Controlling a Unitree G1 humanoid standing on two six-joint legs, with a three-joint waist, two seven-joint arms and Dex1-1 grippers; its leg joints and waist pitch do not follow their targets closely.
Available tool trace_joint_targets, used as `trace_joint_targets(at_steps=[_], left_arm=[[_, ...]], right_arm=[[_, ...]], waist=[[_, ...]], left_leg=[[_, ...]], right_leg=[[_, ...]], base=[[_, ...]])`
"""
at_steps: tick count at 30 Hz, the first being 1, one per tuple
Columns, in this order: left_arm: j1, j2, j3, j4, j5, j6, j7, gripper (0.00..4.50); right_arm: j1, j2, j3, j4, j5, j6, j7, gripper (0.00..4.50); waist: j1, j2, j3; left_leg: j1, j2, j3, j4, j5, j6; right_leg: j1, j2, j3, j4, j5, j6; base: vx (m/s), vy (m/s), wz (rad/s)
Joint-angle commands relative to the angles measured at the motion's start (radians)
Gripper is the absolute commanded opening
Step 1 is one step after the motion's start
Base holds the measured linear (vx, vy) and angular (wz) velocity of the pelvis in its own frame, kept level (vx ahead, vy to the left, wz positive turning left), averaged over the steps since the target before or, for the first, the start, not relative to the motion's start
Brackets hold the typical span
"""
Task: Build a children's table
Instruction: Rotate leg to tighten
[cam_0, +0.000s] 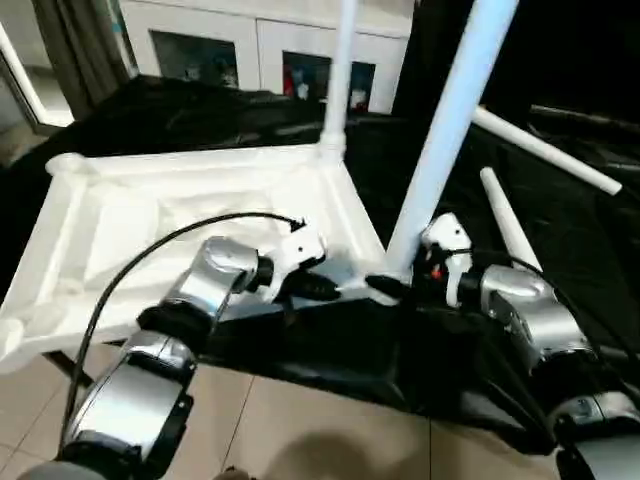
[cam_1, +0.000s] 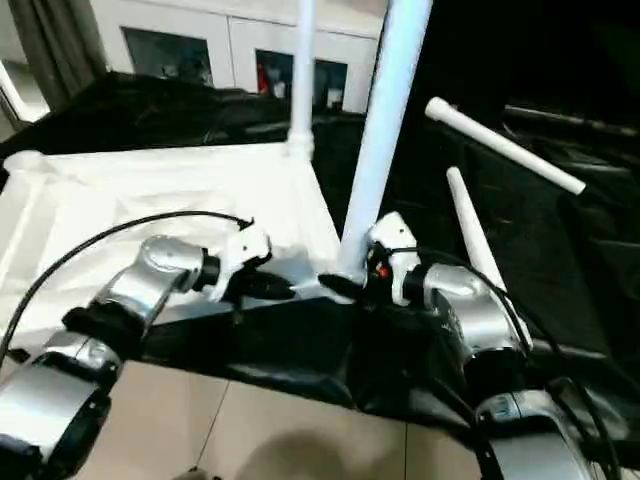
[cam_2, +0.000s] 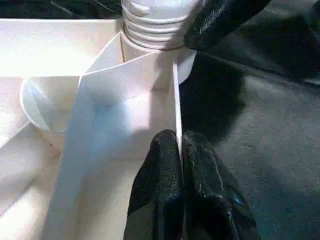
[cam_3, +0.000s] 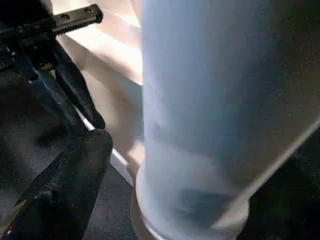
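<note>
The white tabletop (cam_0: 150, 220) lies upside down on a black cloth. Two white legs stand upright in its sockets: one at the far right corner (cam_0: 340, 70), one at the near right corner (cam_0: 450, 120). Two more legs lie loose on the cloth to the right, one farther back (cam_0: 545, 150) and one nearer (cam_0: 510, 230). My left gripper (cam_2: 180, 150) is shut on the tabletop's thin rim, close to the near right socket. At the foot of the near leg my right gripper (cam_0: 392, 283) is open, its jaws on either side of the leg's base, one finger (cam_3: 75, 175) clear of it.
A white glass-fronted cabinet (cam_0: 260, 50) stands behind the work. The black cloth (cam_0: 330, 350) hangs over the front edge above the tiled floor (cam_0: 300, 430). A black cable (cam_0: 150, 250) arcs over my left forearm.
</note>
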Motion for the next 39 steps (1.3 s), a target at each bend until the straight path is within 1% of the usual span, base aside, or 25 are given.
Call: trace_joint_targets(at_steps=[1, 3, 4, 9, 10, 12, 16, 18, 20, 21, 22, 23, 24, 25, 26, 27, 28, 29, 30, 31, 32, 33, 35, 37, 39], left_arm=[[0.019, -0.021, 0.013, -0.015, -0.052, -0.017, -0.026, 0.0], [0.02, -0.02, 0.013, -0.018, -0.053, -0.015, -0.028, 0.0], [0.024, -0.019, 0.014, -0.027, -0.052, -0.009, -0.031, 0.0], [0.028, -0.019, 0.016, -0.033, -0.05, -0.004, -0.033, 0.0], [0.031, -0.019, 0.016, -0.035, -0.05, -0.004, -0.035, 0.0], [0.032, -0.018, 0.015, -0.035, -0.05, -0.004, -0.036, 0.0], [0.033, -0.017, 0.012, -0.03, -0.044, -0.004, -0.039, 0.0], [0.03, -0.02, 0.012, -0.025, -0.042, -0.004, -0.031, 0.0], [0.019, -0.032, 0.014, -0.005, -0.029, 0.005, 0.019, 0.0], [0.002, -0.054, 0.023, 0.024, -0.013, 0.021, 0.106, 0.0], [-0.007, -0.064, 0.027, 0.038, -0.007, 0.031, 0.147, 0.0], [-0.023, -0.086, 0.036, 0.063, 0.007, 0.047, 0.239, 0.0], [-0.023, -0.086, 0.036, 0.063, 0.007, 0.047, 0.239, 0.0], [-0.034, -0.1, 0.041, 0.079, 0.014, 0.058, 0.296, 0.0], [-0.034, -0.1, 0.041, 0.079, 0.014, 0.058, 0.296, 0.0], [-0.05, -0.127, 0.053, 0.101, 0.016, 0.086, 0.379, 0.0], [-0.071, -0.168, 0.066, 0.129, 0.015, 0.107, 0.464, 0.0], [-0.071, -0.168, 0.066, 0.129, 0.015, 0.107, 0.464, 0.0], [-0.087, -0.203, 0.074, 0.15, 0.014, 0.116, 0.531, 0.0], [-0.097, -0.226, 0.074, 0.164, 0.014, 0.105, 0.557, 0.0], [-0.103, -0.239, 0.074, 0.171, 0.014, 0.099, 0.571, 0.0], [-0.121, -0.272, 0.058, 0.195, 0.031, 0.053, 0.589, 0.0], [-0.128, -0.278, 0.047, 0.201, 0.042, 0.034, 0.589, 0.0], [-0.137, -0.279, 0.041, 0.206, 0.048, 0.013, 0.583, 0.0], [-0.141, -0.278, 0.041, 0.207, 0.048, 0.006, 0.577, 0.0]], right_arm=[[-0.007, -0.003, 0.004, 0.019, -0.019, -0.014, -0.006, 4.03], [-0.007, -0.003, 0.005, 0.023, -0.022, -0.015, -0.006, 3.91], [-0.005, -0.002, 0.003, 0.02, -0.021, -0.008, -0.005, 3.65], [-0.002, 0.0, 0.001, 0.02, -0.017, -0.004, -0.002, 3.34], [0.001, 0.002, 0.0, 0.021, -0.017, -0.006, -0.002, 3.22], [0.002, 0.003, -0.001, 0.022, -0.018, -0.008, -0.003, 3.11], [0.018, 0.017, -0.021, 0.029, 0.0, 0.008, -0.022, 2.76], [0.023, 0.022, -0.026, 0.036, 0.001, 0.012, -0.036, 2.73], [0.025, 0.045, -0.046, 0.063, -0.004, 0.022, -0.114, 2.71], [0.02, 0.073, -0.069, 0.099, -0.016, 0.031, -0.226, 2.7], [0.017, 0.086, -0.081, 0.116, -0.022, 0.034, -0.281, 2.7], [0.009, 0.113, -0.106, 0.147, -0.029, 0.041, -0.39, 2.7], [0.009, 0.113, -0.106, 0.147, -0.029, 0.041, -0.39, 2.7], [0.004, 0.13, -0.121, 0.166, -0.032, 0.045, -0.457, 2.69], [0.004, 0.13, -0.121, 0.166, -0.032, 0.045, -0.457, 2.69], [-0.006, 0.157, -0.148, 0.193, -0.03, 0.054, -0.558, 2.69], [-0.024, 0.197, -0.185, 0.228, -0.017, 0.067, -0.679, 2.69], [-0.024, 0.197, -0.185, 0.228, -0.017, 0.067, -0.679, 2.69], [-0.039, 0.228, -0.212, 0.254, -0.006, 0.078, -0.771, 2.69], [-0.051, 0.25, -0.228, 0.271, 0.001, 0.081, -0.822, 2.69], [-0.058, 0.261, -0.236, 0.28, 0.004, 0.083, -0.85, 2.69], [-0.084, 0.293, -0.25, 0.305, 0.005, 0.071, -0.917, 2.69], [-0.093, 0.301, -0.25, 0.312, 0.002, 0.06, -0.933, 2.69], [-0.099, 0.305, -0.244, 0.313, -0.007, 0.05, -0.941, 2.69], [-0.1, 0.305, -0.244, 0.311, -0.008, 0.043, -0.941, 3.24]], waist=[[0.003, -0.02, -0.054], [0.002, -0.019, -0.055], [0.001, -0.024, -0.056], [0.002, -0.022, -0.056], [0.003, -0.019, -0.056], [0.003, -0.021, -0.056], [0.003, -0.015, -0.056], [0.001, -0.016, -0.057], [0.0, -0.015, -0.056], [-0.005, -0.013, -0.054], [-0.008, -0.012, -0.052], [-0.008, -0.01, -0.052], [-0.011, -0.01, -0.05], [-0.011, -0.012, -0.051], [-0.01, -0.012, -0.05], [-0.01, -0.013, -0.051], [-0.012, -0.01, -0.051], [-0.012, -0.009, -0.051], [-0.01, -0.009, -0.051], [-0.01, -0.008, -0.05], [-0.014, -0.011, -0.05], [-0.011, -0.008, -0.052], [-0.011, -0.009, -0.052], [-0.009, -0.009, -0.054], [-0.008, -0.009, -0.053]], left_leg=[[0.01, 0.029, -0.009, -0.058, -0.184, 0.076], [0.01, 0.029, -0.011, -0.059, -0.178, 0.07], [0.009, 0.029, -0.01, -0.058, -0.169, 0.073], [0.01, 0.028, -0.008, -0.056, -0.149, 0.088], [0.01, 0.028, -0.009, -0.056, -0.154, 0.086], [0.01, 0.028, -0.009, -0.056, -0.158, 0.084], [0.011, 0.029, -0.009, -0.057, -0.163, 0.078], [0.011, 0.028, -0.01, -0.057, -0.164, 0.076], [0.011, 0.028, -0.009, -0.058, -0.166, 0.074], [0.013, 0.027, -0.009, -0.06, -0.181, 0.063], [0.018, 0.027, -0.011, -0.064, -0.212, 0.04], [0.018, 0.027, -0.013, -0.065, -0.224, 0.031], [0.022, 0.028, -0.013, -0.068, -0.247, 0.015], [0.019, 0.027, -0.014, -0.067, -0.257, 0.01], [0.02, 0.026, -0.015, -0.068, -0.263, 0.01], [0.021, 0.026, -0.015, -0.068, -0.269, 0.012], [0.02, 0.026, -0.016, -0.069, -0.266, 0.006], [0.022, 0.025, -0.014, -0.069, -0.267, 0.002], [0.023, 0.025, -0.017, -0.07, -0.269, -0.001], [0.024, 0.024, -0.014, -0.069, -0.274, -0.002], [0.026, 0.026, -0.013, -0.07, -0.278, -0.003], [0.023, 0.022, -0.014, -0.069, -0.28, -0.003], [0.019, 0.021, -0.017, -0.071, -0.279, 0.003], [0.018, 0.021, -0.015, -0.07, -0.263, 0.01], [0.016, 0.021, -0.015, -0.07, -0.26, 0.016]], right_leg=[[0.046, -0.057, 0.038, -0.072, -0.178, -0.234], [0.046, -0.057, 0.039, -0.072, -0.177, -0.229], [0.048, -0.056, 0.038, -0.07, -0.16, -0.23], [0.048, -0.055, 0.038, -0.065, -0.122, -0.241], [0.048, -0.055, 0.038, -0.066, -0.129, -0.24], [0.048, -0.055, 0.038, -0.067, -0.136, -0.238], [0.048, -0.054, 0.038, -0.067, -0.134, -0.239], [0.049, -0.054, 0.038, -0.067, -0.131, -0.241], [0.048, -0.054, 0.039, -0.067, -0.13, -0.242], [0.044, -0.053, 0.039, -0.071, -0.154, -0.239], [0.041, -0.055, 0.038, -0.078, -0.21, -0.229], [0.043, -0.057, 0.038, -0.08, -0.24, -0.222], [0.038, -0.056, 0.039, -0.086, -0.28, -0.211], [0.04, -0.056, 0.039, -0.087, -0.297, -0.199], [0.038, -0.056, 0.04, -0.09, -0.306, -0.193], [0.038, -0.057, 0.04, -0.091, -0.315, -0.186], [0.036, -0.058, 0.041, -0.091, -0.322, -0.183], [0.033, -0.055, 0.042, -0.092, -0.324, -0.181], [0.036, -0.056, 0.039, -0.094, -0.325, -0.178], [0.031, -0.054, 0.041, -0.094, -0.313, -0.177], [0.029, -0.055, 0.043, -0.096, -0.316, -0.18], [0.032, -0.054, 0.042, -0.095, -0.316, -0.173], [0.034, -0.054, 0.04, -0.097, -0.313, -0.158], [0.037, -0.053, 0.04, -0.092, -0.261, -0.157], [0.038, -0.053, 0.04, -0.091, -0.253, -0.16]], base=[[0.0, 0.0, 0.0], [0.0, 0.0, 0.0], [0.0, 0.0, 0.0], [0.0, 0.0, 0.0], [0.0, 0.0, 0.0], [0.0, 0.0, 0.0], [0.0, 0.0, 0.0], [0.0, 0.0, 0.0], [0.0, 0.0, 0.0], [0.0, 0.0, 0.0], [0.0, 0.0, 0.0], [0.0, 0.0, 0.0], [0.0, 0.0, 0.0], [0.0, 0.0, 0.0], [0.0, 0.0, 0.0], [0.0, 0.0, 0.0], [0.0, 0.0, 0.0], [0.0, 0.0, 0.0], [0.0, 0.0, 0.0], [0.0, 0.0, 0.0], [0.0, 0.0, 0.0], [0.0, 0.0, 0.0], [0.0, 0.0, 0.0], [0.0, 0.0, 0.0], [0.0, 0.0, 0.0]])
